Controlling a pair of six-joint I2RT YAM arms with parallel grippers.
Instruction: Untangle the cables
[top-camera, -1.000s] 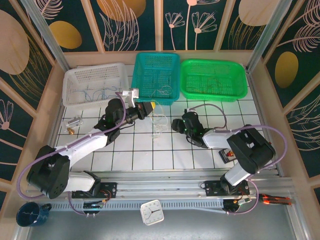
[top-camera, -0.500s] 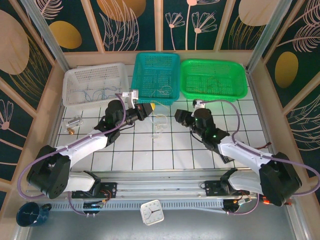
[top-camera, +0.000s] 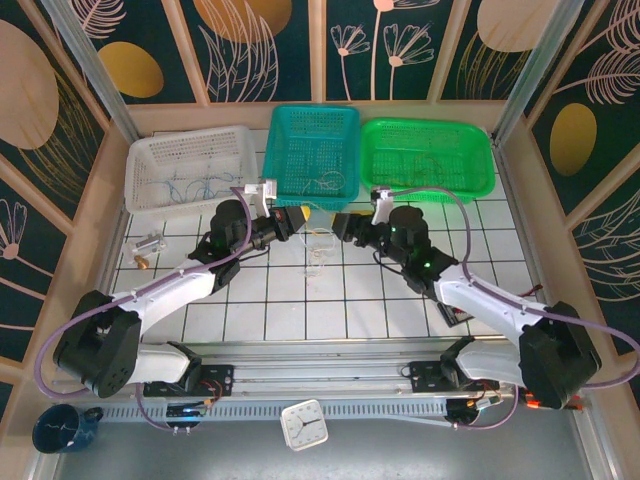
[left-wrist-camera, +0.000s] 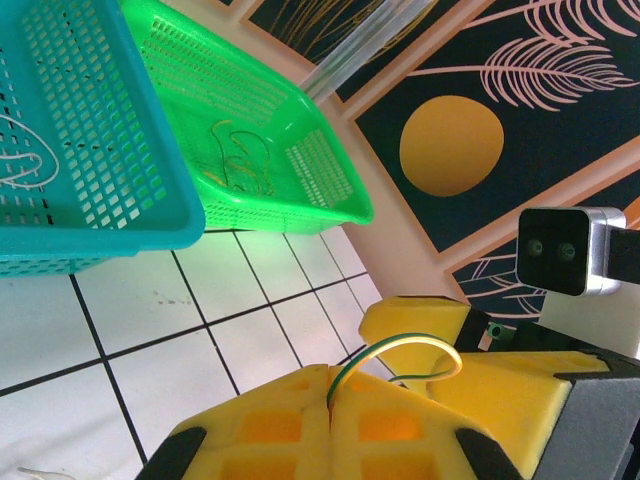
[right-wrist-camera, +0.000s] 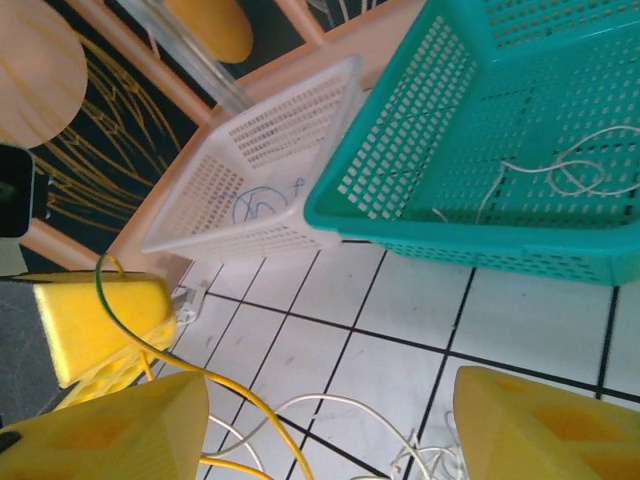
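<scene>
A small tangle of thin cables (top-camera: 318, 245) lies on the white tiled table between my two grippers. My left gripper (top-camera: 296, 218) is shut on a yellow-green cable (left-wrist-camera: 400, 350), which arches out of the seam between its yellow pads (left-wrist-camera: 250, 420). My right gripper (top-camera: 345, 225) stands open right next to it, facing it. In the right wrist view a yellow cable (right-wrist-camera: 240, 400) and a whitish cable (right-wrist-camera: 350, 402) run across the gap between the wide-apart fingers (right-wrist-camera: 110, 430), touching neither. The left gripper's yellow pads (right-wrist-camera: 100, 320) sit just beyond them.
Three baskets line the back: a white basket (top-camera: 190, 165) with bluish wires, a teal basket (top-camera: 313, 150) with whitish wires, a green basket (top-camera: 427, 158) with yellowish wires. A small clear part (top-camera: 148, 243) lies at the left. Wooden walls enclose the table.
My right arm has swung forward and left, bringing its gripper up to the tangle beside the left gripper, and its jaws have opened wider. The left gripper has held still.
</scene>
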